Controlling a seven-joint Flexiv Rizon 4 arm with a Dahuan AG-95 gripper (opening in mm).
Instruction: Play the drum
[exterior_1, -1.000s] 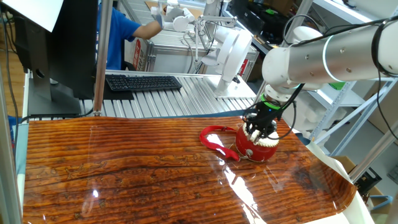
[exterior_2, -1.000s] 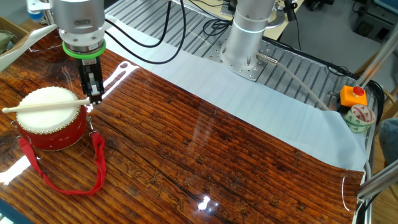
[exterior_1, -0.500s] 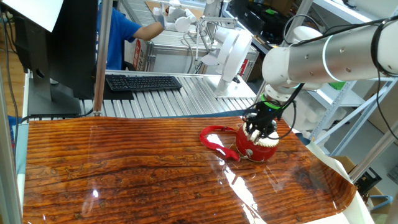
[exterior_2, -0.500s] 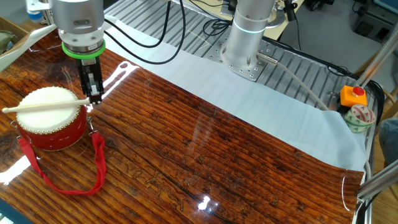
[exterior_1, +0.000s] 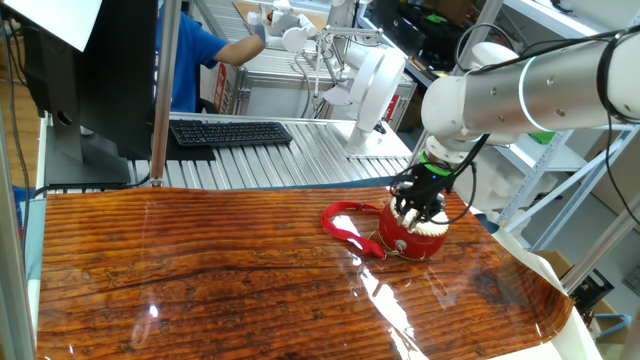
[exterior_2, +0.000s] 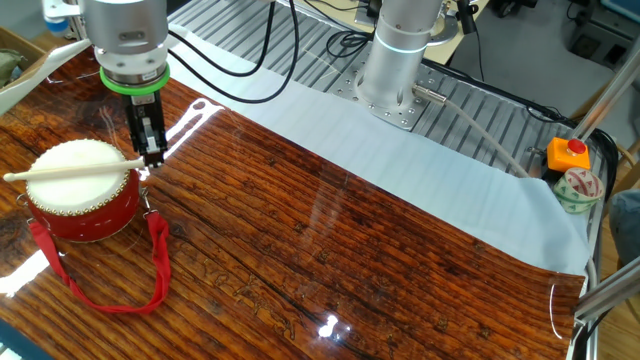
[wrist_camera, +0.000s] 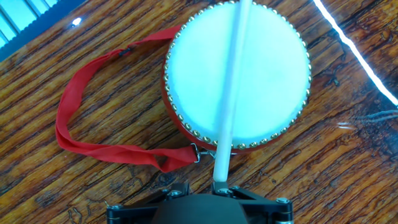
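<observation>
1. The drum has a red body, a cream-white head and a row of gold studs round the rim.
2. Its ribbon strap is red.
3. The stick is pale cream.
4. The table is glossy brown wood with dark grain.
5. The black gripper hangs under a green ring.

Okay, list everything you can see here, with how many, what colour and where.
drum: one, red body, cream head, on the wooden table
ribbon strap: one, red, trailing from the drum
drumstick: one, pale, lying across the drum head
keyboard: one, black, behind the table
button box: one, orange with red button, far corner
person: one, blue shirt, background
robot arm: one, white
tool: one, black, shut on the drumstick
</observation>
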